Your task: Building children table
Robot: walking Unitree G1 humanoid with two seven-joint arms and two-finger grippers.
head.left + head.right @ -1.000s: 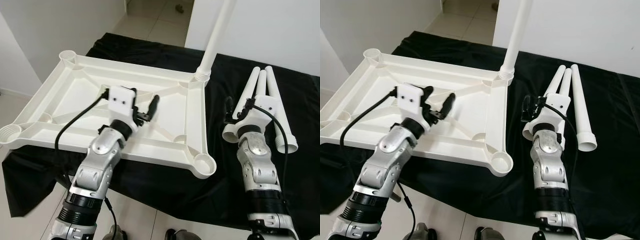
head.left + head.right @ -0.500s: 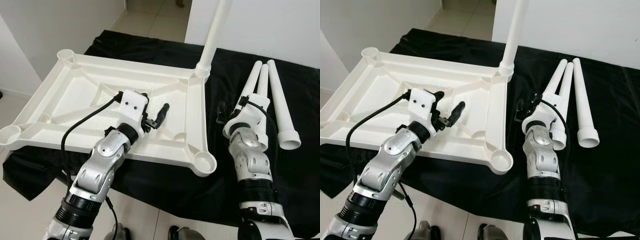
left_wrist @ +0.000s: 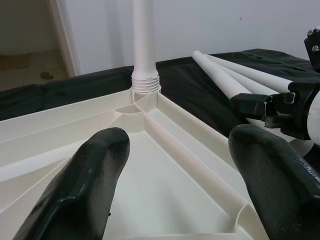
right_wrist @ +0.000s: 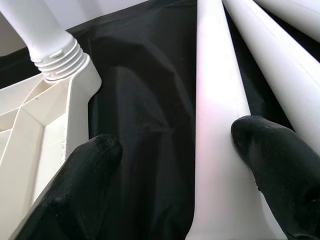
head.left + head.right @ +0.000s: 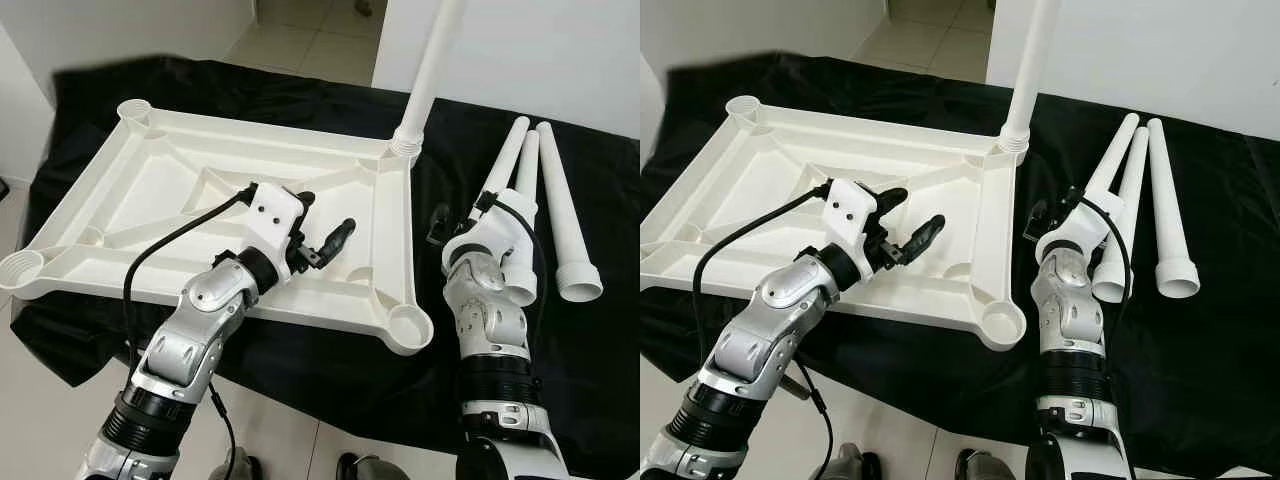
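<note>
So the tabletop (image 5: 200,190) is lying upside down on the black-draped surface (image 5: 600,380), with one leg (image 5: 430,70) already standing screwed into its far right corner socket and three loose legs (image 5: 1130,190) lying side by side to its right, so I'd say we're at the step of fetching the second leg. The right claw (image 4: 175,165) is hovering low over the nearest loose leg with its fingers spread wide, one finger over the black cloth beside it and one on the far side, not gripping anything yet. The right arm is reaching forward from the near edge with the wrist bent down toward that leg. The left claw (image 5: 322,225) is hanging wide open over the right half of the tabletop, empty, pointing toward the standing leg, elbow tucked low. The next move probably needs the right claw closing on the leg, then carrying its threaded end to an empty socket (image 5: 407,328).
</note>
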